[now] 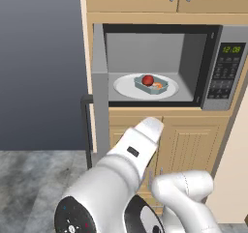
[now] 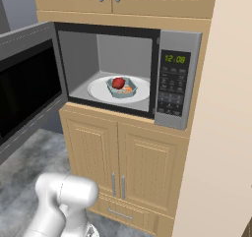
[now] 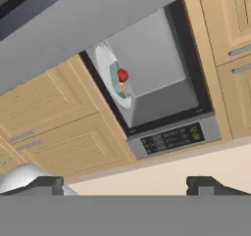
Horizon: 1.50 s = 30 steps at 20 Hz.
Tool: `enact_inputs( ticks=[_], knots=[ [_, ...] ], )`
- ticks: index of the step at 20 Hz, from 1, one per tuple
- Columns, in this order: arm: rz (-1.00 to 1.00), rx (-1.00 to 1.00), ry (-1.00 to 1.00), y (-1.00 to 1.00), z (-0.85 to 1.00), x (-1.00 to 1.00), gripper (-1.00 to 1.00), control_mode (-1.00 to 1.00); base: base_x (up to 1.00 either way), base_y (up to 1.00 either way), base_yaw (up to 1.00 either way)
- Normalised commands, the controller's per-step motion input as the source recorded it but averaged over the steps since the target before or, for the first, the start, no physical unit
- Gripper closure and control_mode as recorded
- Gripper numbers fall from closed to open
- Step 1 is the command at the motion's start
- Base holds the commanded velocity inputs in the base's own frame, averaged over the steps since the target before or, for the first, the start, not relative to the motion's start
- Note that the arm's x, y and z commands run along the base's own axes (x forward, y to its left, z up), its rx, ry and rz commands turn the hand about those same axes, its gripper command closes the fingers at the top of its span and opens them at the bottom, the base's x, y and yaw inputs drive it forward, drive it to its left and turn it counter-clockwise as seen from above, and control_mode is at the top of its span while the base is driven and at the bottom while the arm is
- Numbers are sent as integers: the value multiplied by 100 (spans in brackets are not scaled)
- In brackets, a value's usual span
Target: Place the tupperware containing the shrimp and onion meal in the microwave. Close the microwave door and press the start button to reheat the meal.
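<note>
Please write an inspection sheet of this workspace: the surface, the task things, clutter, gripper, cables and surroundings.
Surface: microwave floor carries a round white plate.
Job's things: tupperware sits on the plate inside the microwave, holding a red onion and orange shrimp. Microwave door stands open.
Clutter: nothing seen.
Gripper: gripper open, empty, outside the microwave.
Cables: nothing seen.
Surroundings: tan wooden cabinets above and below; green clock display lit.
</note>
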Motion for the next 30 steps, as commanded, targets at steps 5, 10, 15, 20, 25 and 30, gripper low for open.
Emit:
enact_inputs(
  ticks=[5, 10, 15, 20, 25, 30],
  knots=[
    [-9, -26, 0, 89, 0, 0, -100, -100, 0, 0, 0],
    [-10, -22, 0, 81, -4, 7, -100, -100, 0, 0, 0],
    [-12, -16, 0, 59, -19, 32, -100, -100, 0, 0, 0],
    [-13, -12, 0, 48, -25, 60, -100, -100, 0, 0, 0],
    [-13, -8, 0, 41, -28, 69, -100, -100, 0, 0, 0],
    [-13, -7, 0, 27, -23, 65, -100, -100, 0, 0, 0]
  ],
)
